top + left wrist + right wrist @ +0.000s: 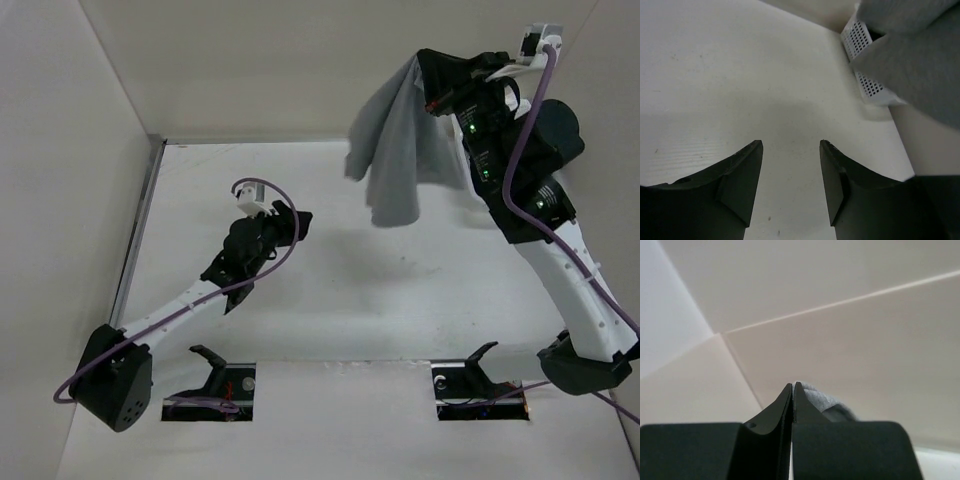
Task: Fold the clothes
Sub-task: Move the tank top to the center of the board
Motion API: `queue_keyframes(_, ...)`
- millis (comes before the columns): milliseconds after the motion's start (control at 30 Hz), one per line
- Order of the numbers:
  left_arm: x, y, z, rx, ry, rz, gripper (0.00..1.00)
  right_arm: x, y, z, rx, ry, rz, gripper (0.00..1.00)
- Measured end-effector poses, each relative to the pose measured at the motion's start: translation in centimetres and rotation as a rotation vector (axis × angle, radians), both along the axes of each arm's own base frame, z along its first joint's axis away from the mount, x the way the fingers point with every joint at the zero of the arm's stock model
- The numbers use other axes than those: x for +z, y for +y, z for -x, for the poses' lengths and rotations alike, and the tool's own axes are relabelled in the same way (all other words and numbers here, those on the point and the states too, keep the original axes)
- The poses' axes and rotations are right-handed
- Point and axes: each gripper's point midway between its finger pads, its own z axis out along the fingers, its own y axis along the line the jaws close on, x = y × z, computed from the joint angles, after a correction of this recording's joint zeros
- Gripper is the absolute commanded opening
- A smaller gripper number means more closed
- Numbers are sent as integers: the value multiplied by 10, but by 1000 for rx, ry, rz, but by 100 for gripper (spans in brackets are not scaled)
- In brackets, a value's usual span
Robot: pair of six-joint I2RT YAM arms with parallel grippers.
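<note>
Cutouts (245,385): two in the near edge of the table (330,300), a black hook standing by each.
Left arm (180,310): reaches low from the near left corner toward the middle of the table.
Left hand (298,228): fingers apart, nothing between them. Its wrist view shows the hand (790,145) over bare table surface, well short of the top.
Right arm (575,270): rises from the near right corner, reared up high over the far right side.
Top (395,150): grey, bunched, hanging in loose folds from the right hand above the far right part of the table. Its faint shadow lies on the table nearer the middle. In the left wrist view the top (920,65) fills the upper right corner.
Perforated piece (862,55): white, partly hidden behind the top.
Right hand (425,72): fingers pressed together, pinching the top's upper edge. In its wrist view the hand (792,390) points up, with grey cloth (820,402) showing just beside the tips.
Walls (260,60): plain and pale, behind the table.
</note>
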Motion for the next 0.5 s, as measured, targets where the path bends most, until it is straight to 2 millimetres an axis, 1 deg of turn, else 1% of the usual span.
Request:
queue_keyframes(67, 12, 6, 0, 14, -21, 24, 48, 11, 10, 17, 23, -35, 13, 0)
queue_keyframes(100, 17, 9, 0, 21, -29, 36, 48, 13, 14, 21, 29, -42, 21, 0)
queue_keyframes(133, 19, 12, 1, 29, -32, 46, 48, 12, 17, 22, 31, -44, 29, 0)
queue_keyframes(200, 20, 20, 1, 47, -30, 57, 48, 1, 23, 16, 30, -31, 47, 0)
queue_keyframes(267, 14, 31, 1, 73, -14, 62, 48, -22, 35, 1, 31, 8, 74, 0)
queue_keyframes(300, 11, 36, 1, 87, -6, 64, 48, -37, 42, -8, 34, 34, 90, 0)
queue_keyframes(367, 5, 47, 0, 116, 13, 65, 48, -73, 60, -31, 44, 102, 128, 0)
queue_keyframes(433, 0, 54, -3, 137, 27, 66, 48, -112, 79, -58, 53, 176, 169, 1)
queue_keyframes(500, -4, 57, -6, 149, 40, 67, 48, -150, 93, -85, 48, 245, 207, 1)
